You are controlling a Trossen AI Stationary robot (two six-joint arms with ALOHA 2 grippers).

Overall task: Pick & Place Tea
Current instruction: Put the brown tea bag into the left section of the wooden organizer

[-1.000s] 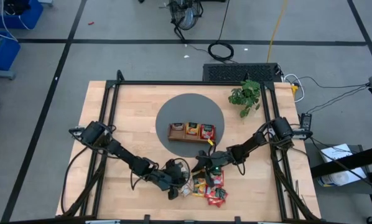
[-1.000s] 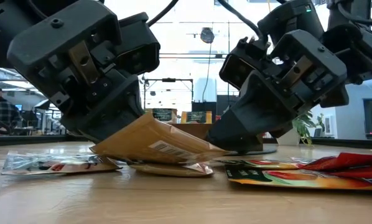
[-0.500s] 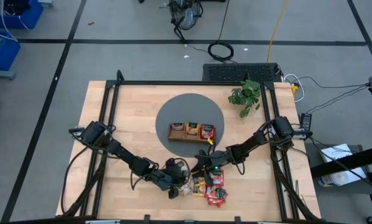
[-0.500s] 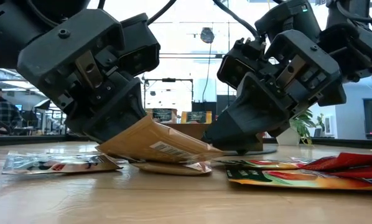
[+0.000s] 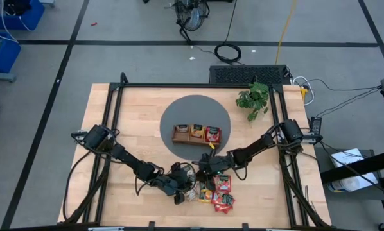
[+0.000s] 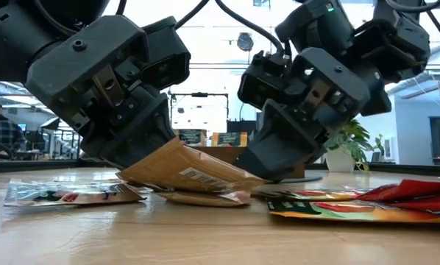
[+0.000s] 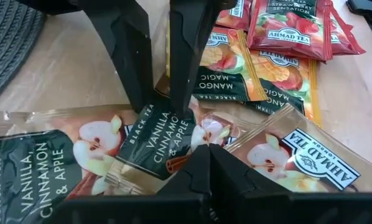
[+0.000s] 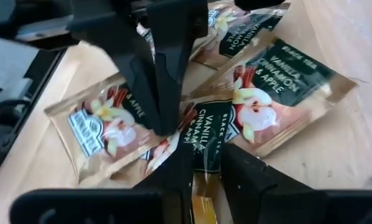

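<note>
The left gripper [image 7: 201, 163] is pinching one corner of a vanilla-cinnamon-apple tea packet [image 7: 158, 140], fingers pressed together on the foil. The right gripper [image 8: 195, 152] meets it from the other side, its fingers still closing on the same packet [image 8: 201, 134]. In the low view the packet [image 6: 187, 171] sits tilted, one edge lifted off the table [image 6: 205, 243] between the two heads. From above, both grippers [image 5: 182, 181] [image 5: 205, 168] work just in front of the wooden tray [image 5: 196, 134], which already holds packets in its three sections and sits on the grey round mat [image 5: 179, 115].

More vanilla packets [image 7: 43, 165] lie under and beside the held one; mango packets [image 7: 232, 62] and red strawberry ones [image 7: 292, 28] lie just past it, farther from the tray.

With both grippers on one thin packet, opposite pulls could tear or crumple it. A neighbour overlapping it may drag along or be pushed across the table. A shallow corner grip could also slip as it lifts toward the tray.
</note>
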